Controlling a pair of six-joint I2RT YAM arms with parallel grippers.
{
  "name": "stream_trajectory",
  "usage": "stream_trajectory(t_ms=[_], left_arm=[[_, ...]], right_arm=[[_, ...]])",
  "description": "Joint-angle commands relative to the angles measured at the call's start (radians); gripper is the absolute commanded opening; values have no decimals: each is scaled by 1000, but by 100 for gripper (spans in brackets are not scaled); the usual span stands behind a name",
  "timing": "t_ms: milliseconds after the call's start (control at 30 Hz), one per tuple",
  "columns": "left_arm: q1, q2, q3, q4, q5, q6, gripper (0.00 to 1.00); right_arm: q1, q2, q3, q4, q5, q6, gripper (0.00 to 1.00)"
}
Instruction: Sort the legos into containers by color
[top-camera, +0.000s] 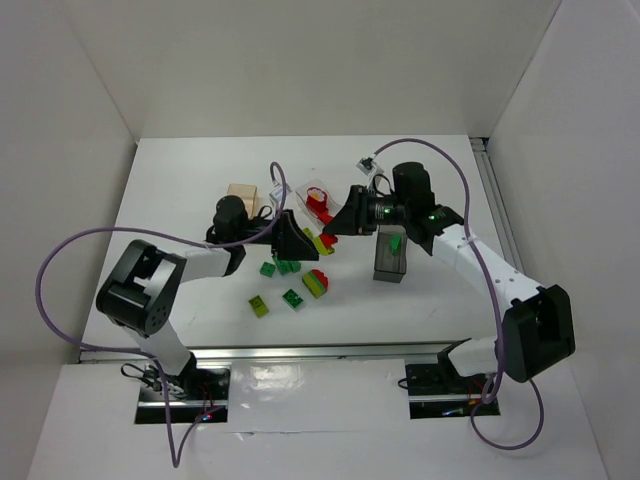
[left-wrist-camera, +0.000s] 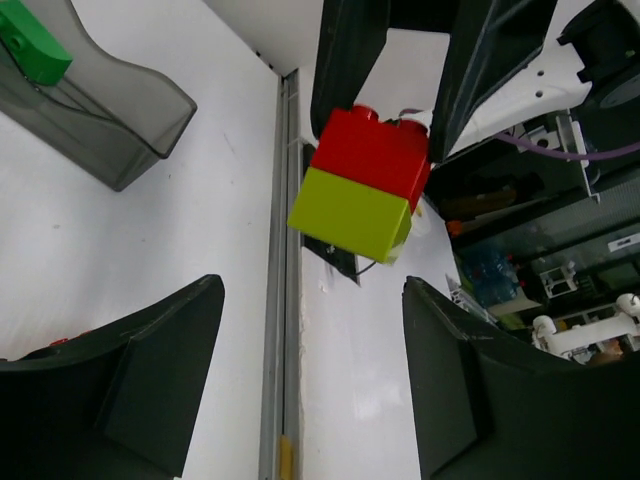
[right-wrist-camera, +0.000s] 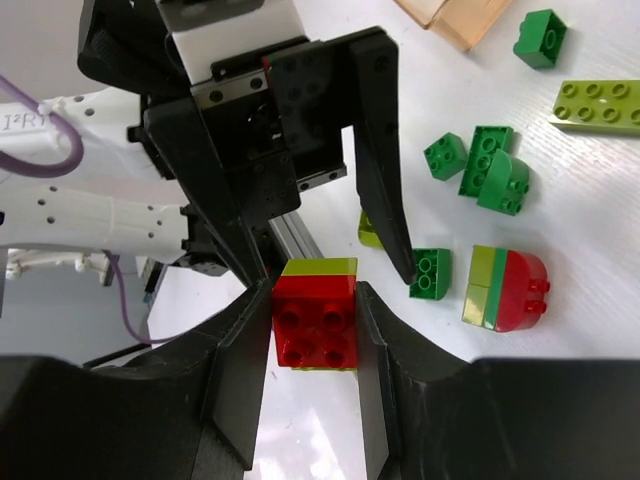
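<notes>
My right gripper is shut on a red lego stacked on a yellow-green one, held above the table. In the left wrist view that stack hangs just ahead of my left gripper, whose jaws stand open around empty space. In the top view both grippers meet mid-table, left and right. The dark grey container holds a green lego. The clear container holds red legos, and the tan container stands to its left.
Loose legos lie near the grippers: green ones, a yellow-green one, and a red, green and yellow-green stack. A yellow-green brick lies well away from the tan container. Walls enclose the table.
</notes>
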Motion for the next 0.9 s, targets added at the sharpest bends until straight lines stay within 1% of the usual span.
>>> stream_trajectory(t_ms=[0,33,67,100,133,167,233,267,367,467,533,633,700,733,767,800,867], left_arm=[[-5,40,38,238,23,-90,79],[-5,51,38,285,36,-155,75],[-5,60,38,336,36,-189,73],[-5,83,38,423,45,-222,72],[-5,94,38,451,45,-248,72],[-5,105,38,461,45,-275,70],[-5,128,38,485,34,-292,70],[-5,128,38,523,34,-317,70],[-5,137,38,536,25,-326,70],[-5,137,38,547,25,-337,65],[-5,137,38,588,25,-360,65],[-5,146,38,640,25,-404,62],[-5,160,38,707,25,-452,62],[-5,160,38,784,25,-478,62],[-5,175,38,818,25,-504,62],[-5,175,38,818,25,-527,61],[-5,186,38,818,25,-527,60]], right_arm=[[-2,3,-18,71,-56,24,29],[-2,3,-18,71,-56,24,29],[-2,3,-27,71,-56,24,29],[-2,3,-27,71,-47,24,29],[-2,3,-27,71,-47,24,29],[7,3,-27,71,-47,24,29],[7,13,-36,81,-47,24,29],[7,13,-36,81,-47,12,29],[7,13,-36,68,-47,12,29],[17,22,-36,80,-47,12,29],[17,22,-46,91,-47,12,29],[17,31,-56,101,-47,21,29],[26,31,-56,110,-47,30,29],[26,40,-56,111,-47,30,29],[26,40,-56,111,-47,30,29],[26,40,-65,111,-47,30,29],[26,40,-66,120,-47,30,29]])
